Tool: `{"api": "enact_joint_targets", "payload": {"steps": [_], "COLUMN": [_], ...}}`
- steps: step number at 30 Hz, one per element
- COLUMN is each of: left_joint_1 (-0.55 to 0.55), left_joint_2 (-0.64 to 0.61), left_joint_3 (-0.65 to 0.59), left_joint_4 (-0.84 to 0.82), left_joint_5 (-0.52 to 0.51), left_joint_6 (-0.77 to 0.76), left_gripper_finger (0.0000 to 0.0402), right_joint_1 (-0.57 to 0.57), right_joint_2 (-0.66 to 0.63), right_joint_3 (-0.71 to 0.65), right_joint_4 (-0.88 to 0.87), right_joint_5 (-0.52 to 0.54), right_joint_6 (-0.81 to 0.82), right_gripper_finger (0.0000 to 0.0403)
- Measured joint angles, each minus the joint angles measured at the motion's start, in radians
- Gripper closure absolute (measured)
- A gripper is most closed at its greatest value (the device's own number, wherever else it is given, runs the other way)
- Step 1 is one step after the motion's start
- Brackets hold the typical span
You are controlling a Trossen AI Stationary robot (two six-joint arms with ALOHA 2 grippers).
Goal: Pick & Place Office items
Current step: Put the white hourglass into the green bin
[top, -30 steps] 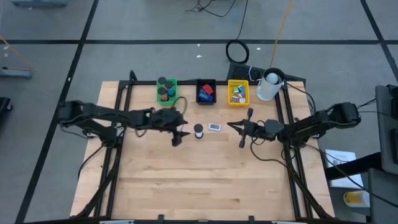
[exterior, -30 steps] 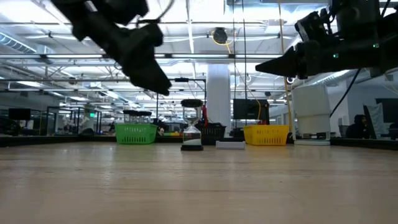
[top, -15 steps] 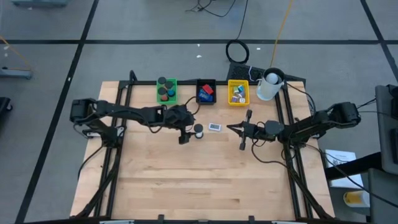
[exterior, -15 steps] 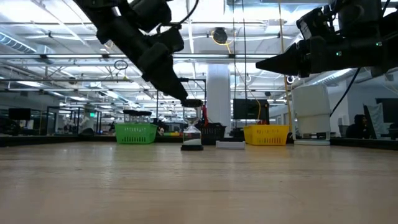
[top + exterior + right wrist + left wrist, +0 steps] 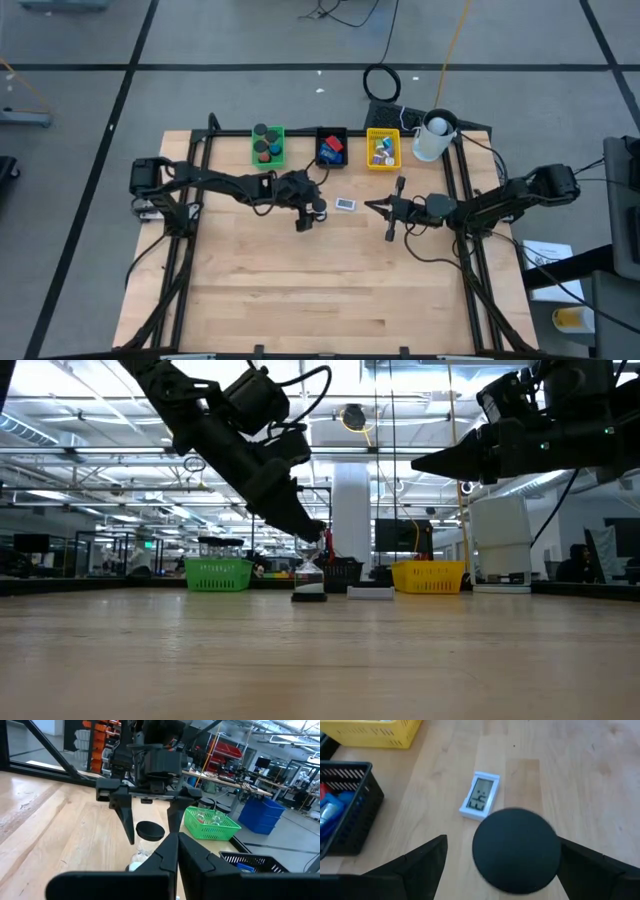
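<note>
Left gripper [image 5: 312, 212] hangs over the tabletop [image 5: 300, 290] a bit back of centre, fingers spread wide, one each side of the black-capped hourglass [image 5: 319, 208]. Nothing grasped: in the left wrist view the hourglass's dark round cap [image 5: 516, 850] sits between the two fingers [image 5: 415, 865] w/ a gap on the left side only. From the right wrist view the hourglass stands upright on the wood between the left arm's fingertips, which point down (cap on top, clear/whitish body under it).

Just beside the roll, toward the table's right edge, lies a small white item w/ a grey display [image 5: 346, 204], flat on the wood and apart from the hourglass.

Along the back edge, three trays in a row: green tray [image 5: 279, 136] w/ dark round pieces, black tray [image 5: 320, 133] w/ blue and red blocks, yellow tray [image 5: 369, 135] w/ small light pieces. White cup [image 5: 432, 138] stands near the back right corner, past the yellow tray.

Right gripper [image 5: 391, 211] waits above the tabletop right of centre, fingers pressed together on nothing, aimed toward the left arm; in the low view it hangs well above the surface.
</note>
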Motion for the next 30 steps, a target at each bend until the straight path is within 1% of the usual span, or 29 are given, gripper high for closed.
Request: {"api": "enact_joint_targets", "payload": {"steps": [4,7,11,16,19,24,27,30], "left_joint_1": [0.000,0.000,0.000,0.003,0.003,0.016,0.022,0.025], "left_joint_2": [0.010,0.013,0.020,0.019,0.019,0.008,-0.045,-0.135], "left_joint_3": [0.000,-0.002,-0.001,-0.001,-0.001,-0.002,-0.002,-0.002], "left_joint_4": [0.035,0.028,0.023,0.028,0.032,0.034,0.013,-0.065], "left_joint_5": [0.003,0.026,0.029,0.050,0.057,0.052,0.013,-0.028], "left_joint_6": [-0.009,-0.010,-0.009,-0.002,-0.002,-0.007,-0.010,-0.016], "left_gripper_finger": [0.0073,0.0103,0.0143,0.0177,0.0186,0.0182,0.0181,0.0187], "right_joint_1": [0.000,0.000,0.000,0.000,0.000,0.000,0.000,0.000], "right_joint_2": [0.000,0.000,0.000,0.000,0.000,0.000,0.000,0.000], "right_joint_3": [0.000,0.000,0.000,0.000,0.000,0.000,0.000,0.001], "right_joint_4": [0.000,-0.001,0.000,0.000,0.000,0.000,0.000,-0.005], "right_joint_5": [0.001,-0.003,-0.023,-0.022,-0.022,-0.022,-0.022,-0.022], "right_joint_6": [0.000,0.000,0.000,0.000,0.000,0.000,0.000,0.000], "right_gripper_finger": [0.0401,0.0402,0.0401,0.0402,0.0402,0.0402,0.0402,0.0402]}}
